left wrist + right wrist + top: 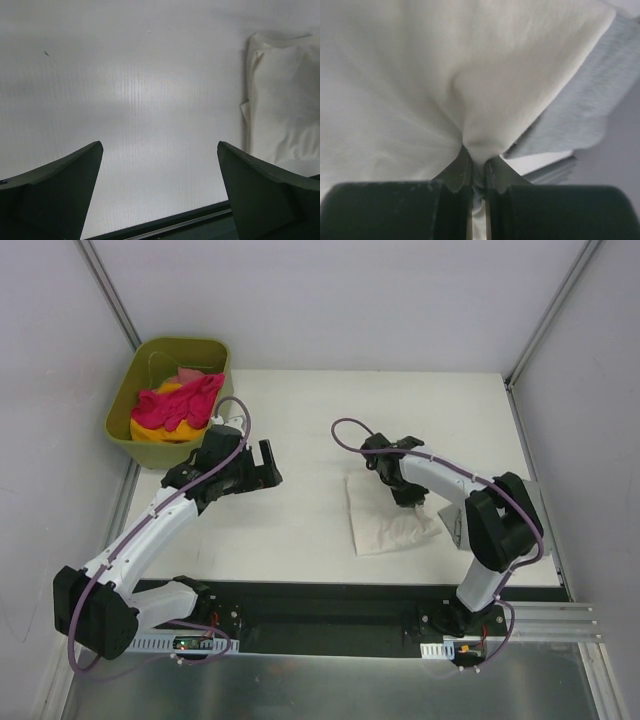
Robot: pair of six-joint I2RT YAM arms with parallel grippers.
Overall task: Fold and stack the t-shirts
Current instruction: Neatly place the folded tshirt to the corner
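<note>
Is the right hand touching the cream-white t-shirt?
Touching. The right wrist view shows the right hand pinched shut on a gathered fold of the cream-white t-shirt, with cloth caught between its jaws.

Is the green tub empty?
No, pink cloth and yellow cloth lie piled inside the green tub.
</note>
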